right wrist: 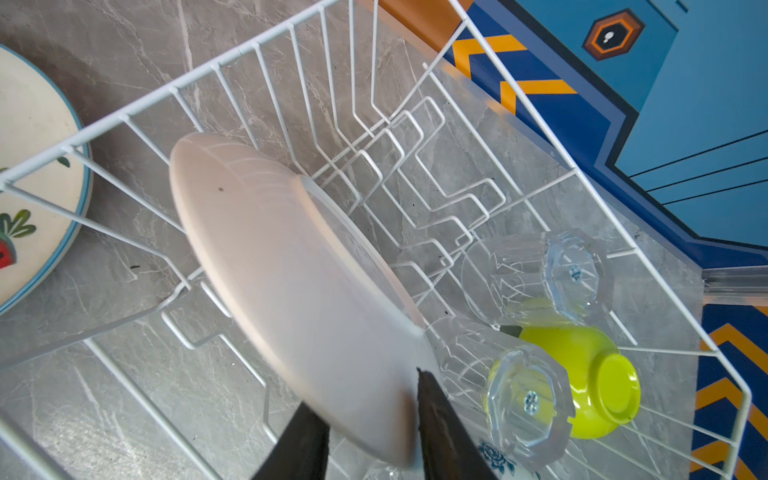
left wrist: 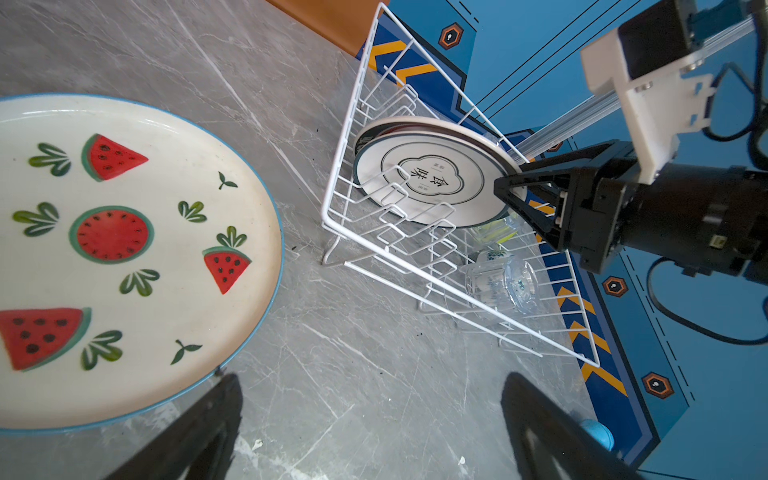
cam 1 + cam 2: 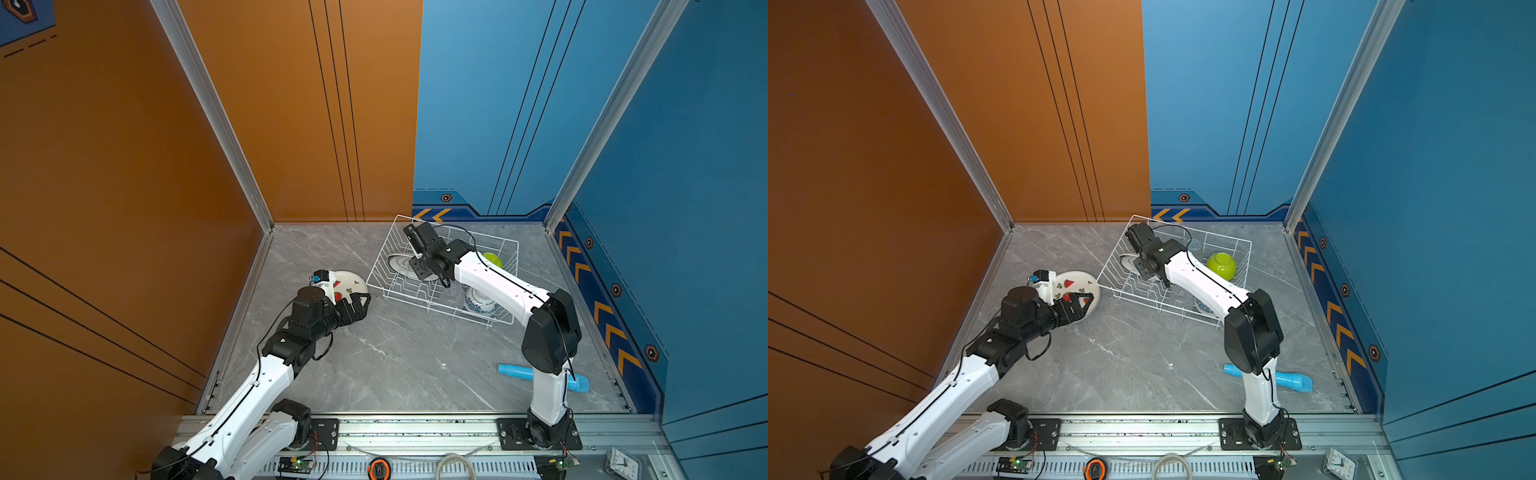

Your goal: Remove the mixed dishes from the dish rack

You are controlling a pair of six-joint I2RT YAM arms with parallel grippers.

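The white wire dish rack (image 3: 498,239) (image 3: 1225,235) stands at the back right. In its dividers a dark-rimmed plate (image 2: 415,183) (image 1: 291,257) stands on edge, and my right gripper (image 1: 365,388) (image 3: 415,268) is shut on its rim, one finger on each face. Also in the rack are a lime-green bowl (image 3: 1221,265) (image 1: 590,374), two clear glass cups (image 1: 540,274) (image 1: 519,399) lying on their sides, and a blue-patterned bowl (image 3: 480,301). The watermelon plate (image 3: 351,282) (image 2: 112,249) lies flat on the table left of the rack. My left gripper (image 2: 372,378) (image 3: 1089,304) hangs open beside it, holding nothing.
A light blue tube (image 3: 515,371) (image 3: 1291,380) lies on the table at the front right, partly behind the right arm. Orange and blue walls close in the back and both sides. A small clock (image 3: 622,463) sits on the front rail.
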